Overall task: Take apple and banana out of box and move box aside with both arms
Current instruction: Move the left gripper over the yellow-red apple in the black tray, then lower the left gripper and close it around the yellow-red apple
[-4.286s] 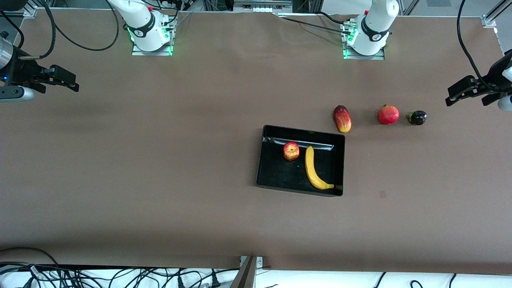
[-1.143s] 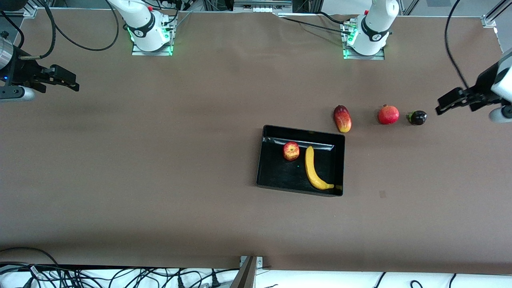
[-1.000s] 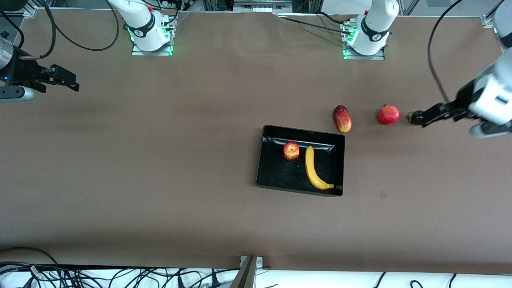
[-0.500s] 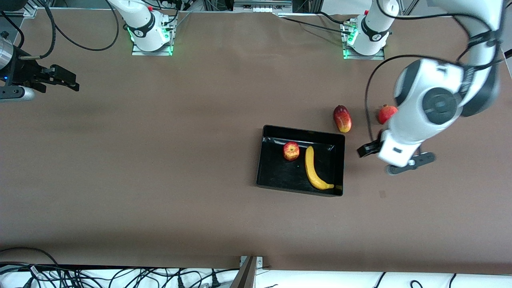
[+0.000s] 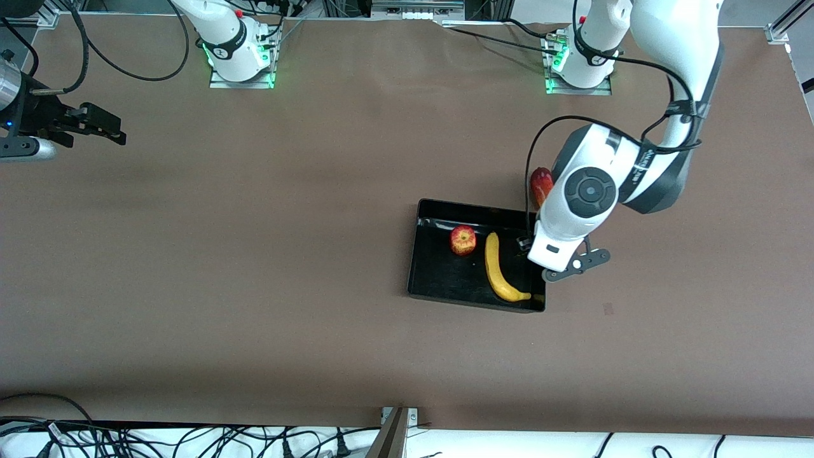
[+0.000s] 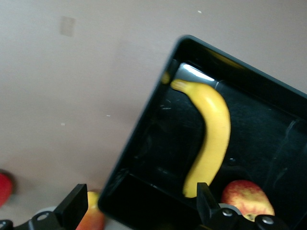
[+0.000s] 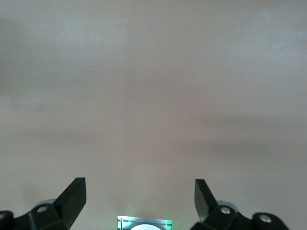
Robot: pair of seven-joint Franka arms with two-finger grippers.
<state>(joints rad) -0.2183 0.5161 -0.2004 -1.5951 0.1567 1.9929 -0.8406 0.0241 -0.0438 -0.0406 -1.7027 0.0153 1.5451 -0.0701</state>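
Observation:
The black bin (image 5: pixel 439 280) sits on the brown table with the red-and-yellow apple (image 5: pixel 463 240) and the yellow banana (image 5: pixel 497 267) lying side by side in it. My left gripper (image 5: pixel 524 243) hangs over the bin's edge at the left arm's end, mostly hidden under its wrist. In the left wrist view it (image 6: pixel 139 211) is open and empty above the bin's wall (image 6: pixel 139 143), with the banana (image 6: pixel 211 129) and apple (image 6: pixel 247 199) in sight. My right gripper (image 5: pixel 117 135) waits over the right arm's end of the table, open and empty (image 7: pixel 139 196).
A red-and-yellow oblong fruit (image 5: pixel 540 181) lies just outside the bin, farther from the front camera, half hidden by the left arm; it also shows in the left wrist view (image 6: pixel 91 215). Another red fruit (image 6: pixel 4 187) peeks in at that view's edge.
The left arm has swung in from the left arm's end of the table to over the bin's edge, covering two fruits on the table. The right arm has not moved.

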